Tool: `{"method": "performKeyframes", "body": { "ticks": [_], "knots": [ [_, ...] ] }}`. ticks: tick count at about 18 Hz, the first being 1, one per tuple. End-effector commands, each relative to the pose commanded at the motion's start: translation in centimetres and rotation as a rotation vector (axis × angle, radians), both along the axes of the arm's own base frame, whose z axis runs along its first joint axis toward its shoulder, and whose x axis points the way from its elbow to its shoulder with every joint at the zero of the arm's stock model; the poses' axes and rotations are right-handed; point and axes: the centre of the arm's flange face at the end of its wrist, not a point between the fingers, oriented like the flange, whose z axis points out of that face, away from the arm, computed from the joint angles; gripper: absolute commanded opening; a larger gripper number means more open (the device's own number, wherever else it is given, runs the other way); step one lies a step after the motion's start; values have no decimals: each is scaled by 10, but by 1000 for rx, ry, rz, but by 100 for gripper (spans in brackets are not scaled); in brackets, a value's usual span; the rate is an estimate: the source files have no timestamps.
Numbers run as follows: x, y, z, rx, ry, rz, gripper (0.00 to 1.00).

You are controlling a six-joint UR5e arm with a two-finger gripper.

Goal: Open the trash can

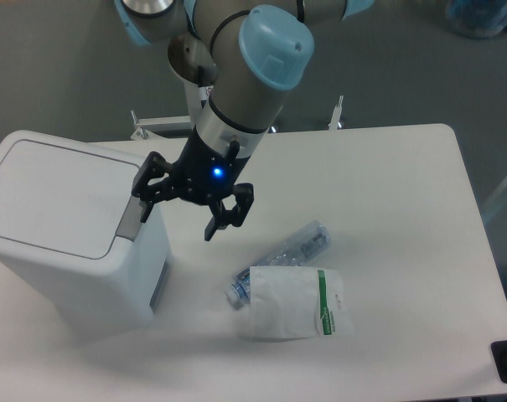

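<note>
**A:** Trash can first: where does it sit in the fixed camera's view?

**B:** The large white boxy plastic trash can [73,230] with rounded corners stands at the left end of the white rectangular table [404,193], on the near side. Its flat white lid [56,193] lies closed and level on top. A grey push-button tab [129,224] sits at the lid's right edge.

**A:** And the gripper?

**B:** The black two-finger gripper [179,209] hangs just right of the can, at the height of the lid's right edge. Its jaws are spread apart and hold nothing. The left finger [147,201] is right at the grey tab; whether it touches the tab, I cannot tell. The right finger [224,218] hangs over bare table. A small blue light [216,173] glows on the gripper body, and the grey arm with pale blue joint caps [253,75] rises from it towards the far edge.

**A:** Anything else on the table?

**B:** A clear crumpled plastic bottle [291,249] lies on its side near the middle of the table, right of the can. A white pouch with a green stripe [297,303] lies flat on its near side, overlapping the bottle's lower end. Both are well apart from the gripper.
</note>
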Motion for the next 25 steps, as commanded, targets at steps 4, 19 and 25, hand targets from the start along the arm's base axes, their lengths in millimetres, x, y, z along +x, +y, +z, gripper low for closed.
{"method": "performKeyframes", "body": {
  "ticks": [4, 19, 25],
  "knots": [
    [-1, 2, -6, 2, 4, 0, 100],
    [-1, 2, -7, 5, 5, 0, 100],
    [-6, 5, 21, 76, 90, -25, 100]
  ]
}}
